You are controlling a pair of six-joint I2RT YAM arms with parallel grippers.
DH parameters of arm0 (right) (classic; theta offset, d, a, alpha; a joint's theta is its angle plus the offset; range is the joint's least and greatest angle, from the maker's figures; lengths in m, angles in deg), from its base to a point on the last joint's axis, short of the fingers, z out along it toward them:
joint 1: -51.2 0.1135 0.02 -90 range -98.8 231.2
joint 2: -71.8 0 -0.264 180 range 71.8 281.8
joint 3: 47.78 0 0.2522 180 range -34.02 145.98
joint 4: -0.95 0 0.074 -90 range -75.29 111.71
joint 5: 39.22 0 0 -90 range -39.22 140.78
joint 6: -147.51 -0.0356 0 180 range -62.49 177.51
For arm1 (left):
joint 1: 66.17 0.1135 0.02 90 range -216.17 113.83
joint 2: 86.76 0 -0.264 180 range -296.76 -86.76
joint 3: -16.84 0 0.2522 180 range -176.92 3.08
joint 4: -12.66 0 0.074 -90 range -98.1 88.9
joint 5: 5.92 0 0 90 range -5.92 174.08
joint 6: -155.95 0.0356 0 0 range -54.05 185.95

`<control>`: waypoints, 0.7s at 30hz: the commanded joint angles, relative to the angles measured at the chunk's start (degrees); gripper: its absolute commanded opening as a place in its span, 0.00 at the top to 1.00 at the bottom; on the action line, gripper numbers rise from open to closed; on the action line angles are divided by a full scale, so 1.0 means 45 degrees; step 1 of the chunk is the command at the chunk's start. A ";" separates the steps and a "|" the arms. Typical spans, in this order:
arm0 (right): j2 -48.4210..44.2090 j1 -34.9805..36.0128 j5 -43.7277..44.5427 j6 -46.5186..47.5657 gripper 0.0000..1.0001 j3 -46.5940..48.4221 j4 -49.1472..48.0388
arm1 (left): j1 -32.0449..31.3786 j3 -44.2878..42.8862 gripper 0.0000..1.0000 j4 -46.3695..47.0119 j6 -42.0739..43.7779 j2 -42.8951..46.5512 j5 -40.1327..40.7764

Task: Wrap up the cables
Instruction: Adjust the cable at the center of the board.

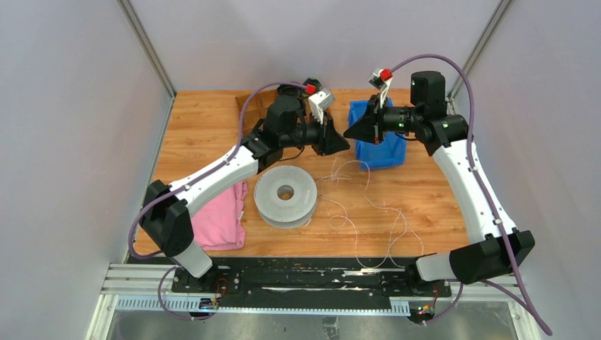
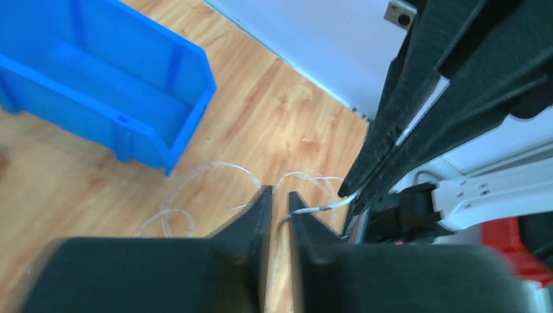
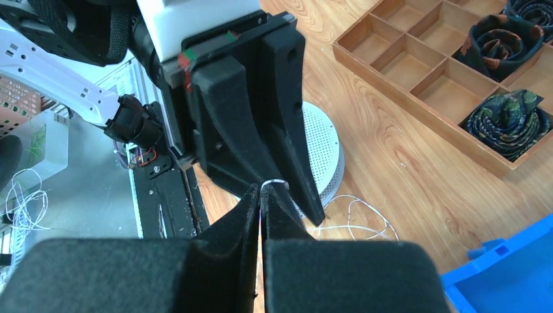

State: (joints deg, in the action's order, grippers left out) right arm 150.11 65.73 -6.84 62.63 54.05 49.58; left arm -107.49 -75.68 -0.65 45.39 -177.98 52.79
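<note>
Top external view: the cables (image 1: 345,172) lie mostly loose over the centre-right boards, with nothing wound yet. At upper centre the right gripper (image 1: 352,132) pinches one strand. The left gripper (image 1: 339,144) shows a slit between its jaws, possibly around that strand.

Left claw (image 2: 277,199): two matte black wedge fingers, broad at the root, tapering to blunt tips, surface slightly grainy. Right claw (image 3: 261,193): same build, same black.

Just behind the left claw: thin red-and-green strip (image 3: 207,47) on the finger mount, white block (image 3: 189,16) above it.

Further back from each claw: bulky black joint housings (image 1: 283,113), then long white links (image 1: 220,170).

Purple hose (image 1: 244,113) arcs from behind each claw toward my base. Red cap (image 1: 310,89) near each wrist. Small green light (image 1: 445,125) on the right housing.

Farthest from the claws: black base rail (image 1: 305,280).
</note>
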 commanded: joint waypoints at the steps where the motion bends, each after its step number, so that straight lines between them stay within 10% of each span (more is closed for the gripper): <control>1: -0.0136 0.0186 -0.0093 -0.0412 0.99 -0.0196 -0.0474 | 0.0129 -0.0032 0.95 0.0990 -0.0926 -0.0216 -0.0585; 3: -0.0170 0.0147 0.0814 -0.0579 0.93 -0.0206 -0.0452 | 0.0282 0.0183 1.00 0.1203 -0.1387 -0.0116 -0.0540; 8: -0.0779 -0.0101 0.2207 -0.0599 0.38 -0.0918 -0.0886 | 0.1628 0.1640 1.00 0.3393 -0.4524 0.0573 -0.0184; 21: -0.0321 0.2103 0.2201 -0.2756 0.38 -0.4732 -0.7922 | 0.2483 0.4116 1.00 0.9053 -1.1651 0.0565 0.0039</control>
State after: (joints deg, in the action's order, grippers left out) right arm 147.05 72.72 1.31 54.94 34.36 27.36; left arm -96.26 -59.18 28.64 3.76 -176.91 52.26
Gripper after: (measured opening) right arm 0.644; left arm 0.015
